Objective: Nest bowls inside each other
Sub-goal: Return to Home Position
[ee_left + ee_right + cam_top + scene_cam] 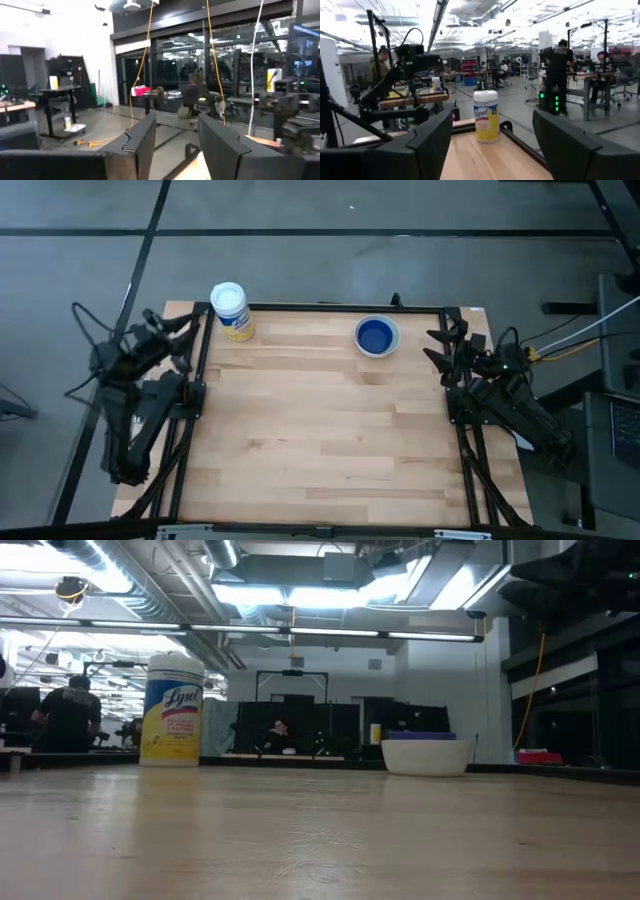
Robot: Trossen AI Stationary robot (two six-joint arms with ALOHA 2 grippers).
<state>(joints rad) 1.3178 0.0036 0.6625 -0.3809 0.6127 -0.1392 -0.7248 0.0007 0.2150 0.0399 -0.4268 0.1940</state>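
Observation:
A white bowl [377, 336] stands on its base near the table's far edge, right of the middle, with a dark blue bowl [375, 335] nested in it. In the low view the blue rim [420, 736] shows just above the white wall [427, 755]. No other bowl shows. My left gripper [188, 328] is drawn back at the table's far left corner, open with nothing between its fingers [177, 122]. My right gripper [440, 345] is drawn back at the right edge, beside the bowls and apart from them, and stands wide open [492, 117].
A white-lidded jar with a yellow label [232, 310] stands upright at the far left corner, close to my left gripper. A black frame rail [320, 307] runs along the table's edges. Bare wood [320, 430] fills the middle and near part. People stand in the room beyond.

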